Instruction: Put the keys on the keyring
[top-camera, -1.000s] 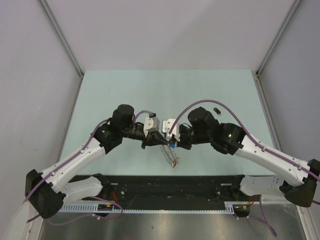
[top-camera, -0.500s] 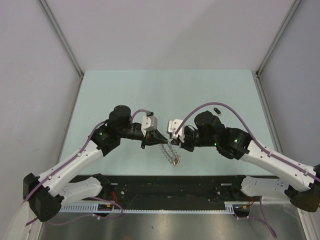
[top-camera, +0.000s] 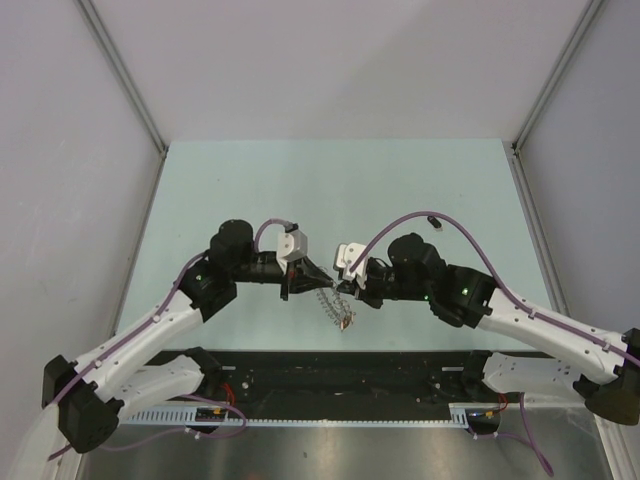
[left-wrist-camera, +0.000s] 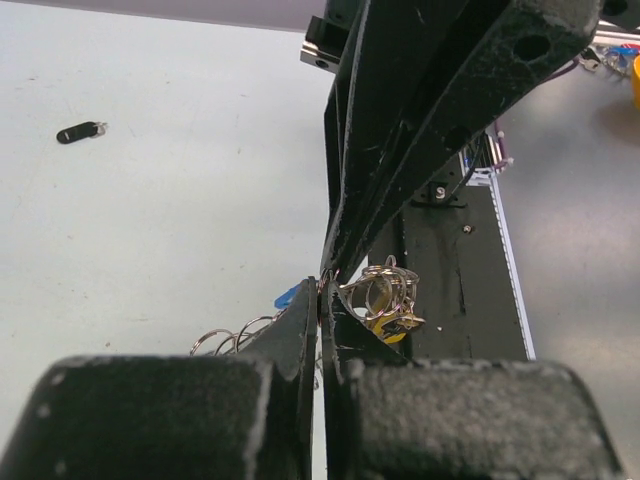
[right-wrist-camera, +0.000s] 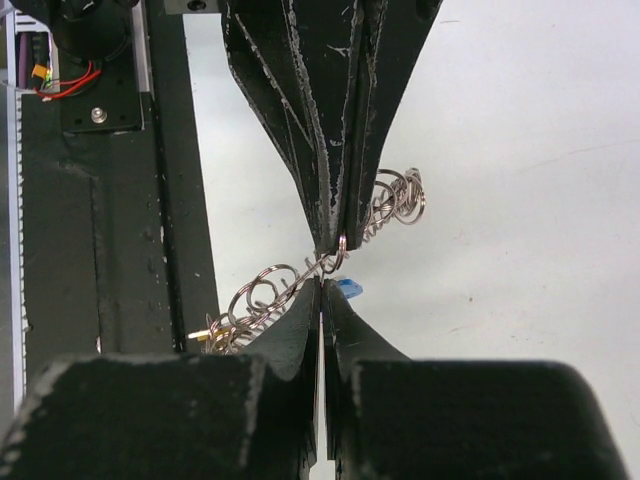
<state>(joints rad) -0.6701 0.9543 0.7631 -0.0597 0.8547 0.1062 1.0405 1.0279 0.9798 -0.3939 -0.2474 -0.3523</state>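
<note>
My left gripper (top-camera: 313, 280) and right gripper (top-camera: 342, 286) meet tip to tip above the table's near middle, both shut. The left one pinches a loop of the silvery coiled keyring (top-camera: 336, 306), which dangles below them. The keyring also shows in the left wrist view (left-wrist-camera: 388, 288) and the right wrist view (right-wrist-camera: 262, 298). The yellow key (left-wrist-camera: 386, 327) hangs on its loops. The blue key (right-wrist-camera: 347, 288) pokes out at the right gripper's (right-wrist-camera: 322, 284) tip, apparently pinched there; its head also shows beside the left gripper (left-wrist-camera: 322, 292), where the blue key (left-wrist-camera: 287, 297) is half hidden. The black key (top-camera: 433, 222) lies apart on the table.
The pale green table (top-camera: 240, 190) is bounded by grey walls at left, right and back. A black rail (top-camera: 340, 372) runs along the near edge, just below the hanging keyring. The black key also shows far off in the left wrist view (left-wrist-camera: 80, 131).
Both arms have shifted: the left elbow moved left, the right elbow moved right and down. The two grippers stayed tip to tip, and the keyring sank slightly toward the near edge.
</note>
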